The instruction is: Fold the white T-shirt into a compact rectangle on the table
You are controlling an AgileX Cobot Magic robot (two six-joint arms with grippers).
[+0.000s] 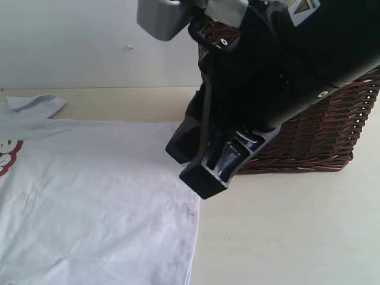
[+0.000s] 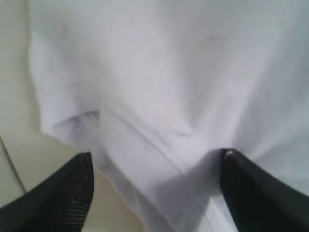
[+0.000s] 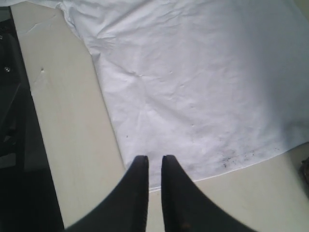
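Your left gripper (image 2: 157,162) is hanging with its jaws spread wide over a rumpled sleeve of the white T-shirt (image 2: 193,72). Your right gripper (image 3: 153,162) is hovering at the shirt's hem, jaws nearly together (nothing between them). The shirt is lying spread on the table (image 1: 285,225), near the dark wicker basket (image 1: 332,130)

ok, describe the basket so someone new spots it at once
Take the pale table in the exterior view; the white T-shirt lies spread on its left. To the right of it, farther back, stands the basket, partly hidden behind the black arm. It is the only dark brown, woven thing; all around it is white or cream.
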